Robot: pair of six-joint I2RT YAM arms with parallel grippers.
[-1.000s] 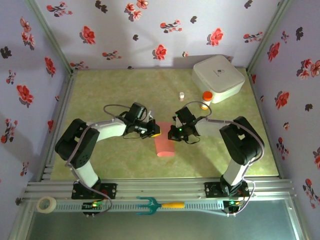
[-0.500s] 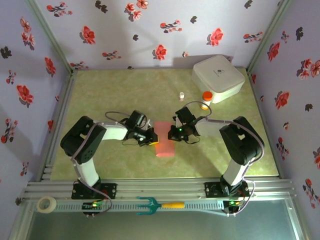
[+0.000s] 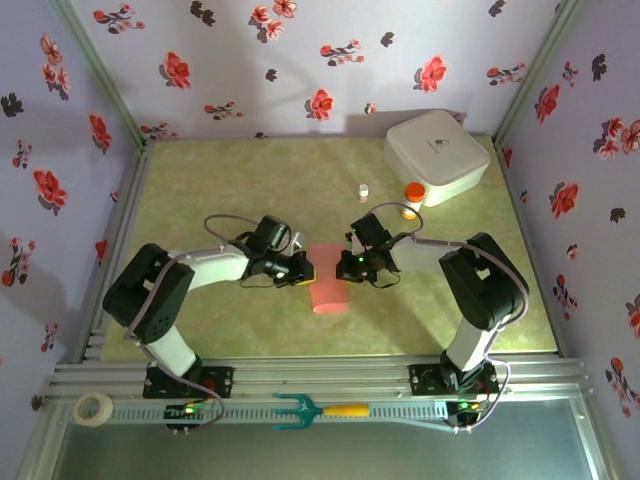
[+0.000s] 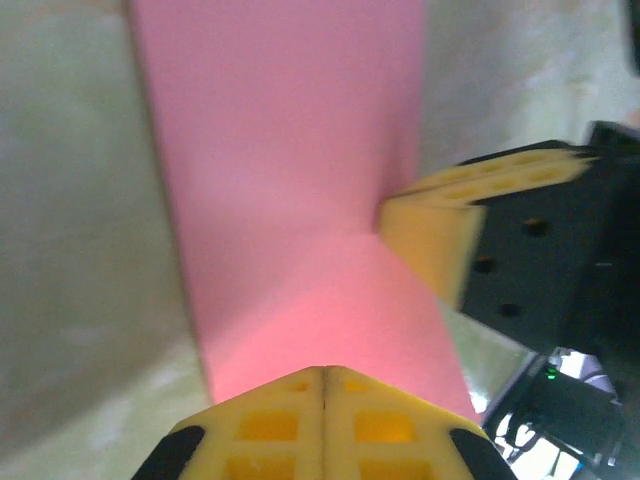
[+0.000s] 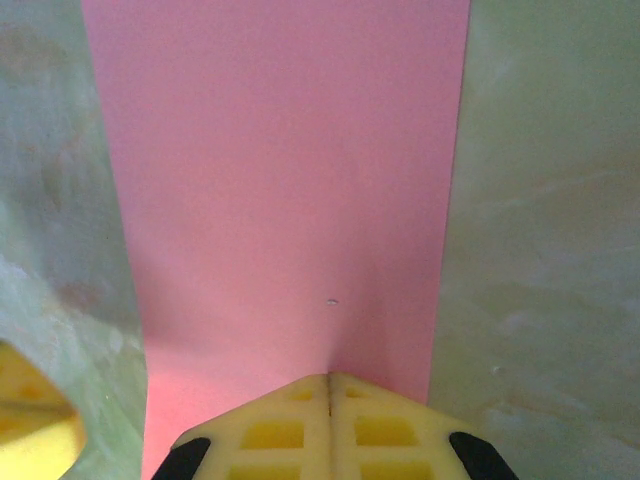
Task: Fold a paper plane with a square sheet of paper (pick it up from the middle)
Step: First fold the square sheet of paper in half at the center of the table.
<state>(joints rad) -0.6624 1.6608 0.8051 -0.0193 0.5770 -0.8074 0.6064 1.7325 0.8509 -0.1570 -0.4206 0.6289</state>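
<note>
Mottled green mat floors a booth walled in lavender wallpaper with red flowers. At centre frame the salmon-pink paper, a narrow strip, lies on the mat. The left gripper and right gripper each have fingers pressed together, tips down at the strip's opposite long edges. A white box sits upper right. A teal fork and a tape roll lie along the bottom rail.
</note>
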